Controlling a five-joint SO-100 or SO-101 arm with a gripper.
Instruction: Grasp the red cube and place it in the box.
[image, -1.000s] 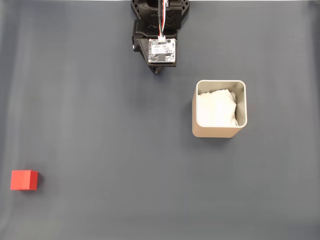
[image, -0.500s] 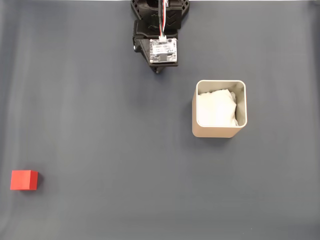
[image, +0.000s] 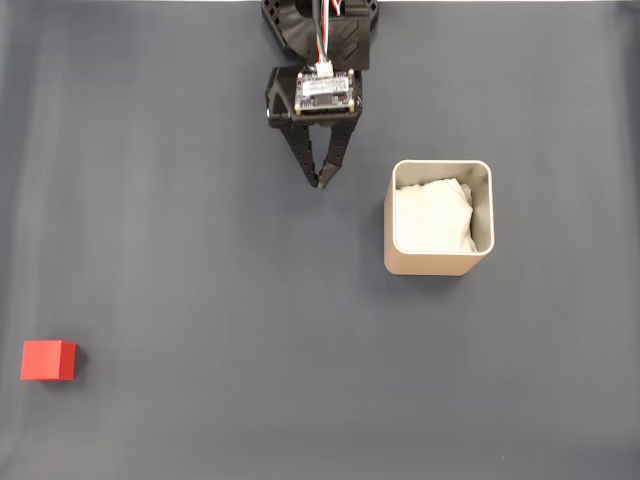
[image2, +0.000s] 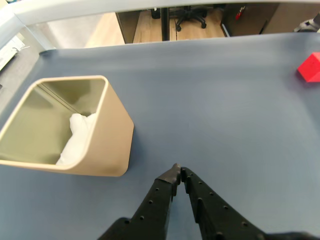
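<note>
Plainly, the main risk sits with distance: the table (image: 180, 200), a wide dark grey-blue surface, separates everything, and the red cube (image: 48, 360) lies at the far lower left of the fixed view, almost against the left edge, well apart from the arm at the top centre. A reach that long may bring the arm close to its limit, and a grasp taken at a stretched, slanted angle could nudge the cube away or off the mat instead of closing around it

The box (image: 439, 218) stands right of centre in the fixed view, tan with white crumpled lining inside. Its walls look thin and it is probably light, so a low pass on the way back could clip the rim and tip or shove it. The lining fills part of the inside (mostly one corner in the wrist view), so a cube dropped onto it might sit high or lean on the wall

The cube shows again in the wrist view at the upper right edge (image2: 311, 67), partly cut off by the frame

The fingers (image: 320, 180) are clenched together, tips meeting and holding nothing; they must spread before reaching the cube or they will simply push it

No brand, label or legible writing is visible; the small board on the arm is too fine to read
</note>
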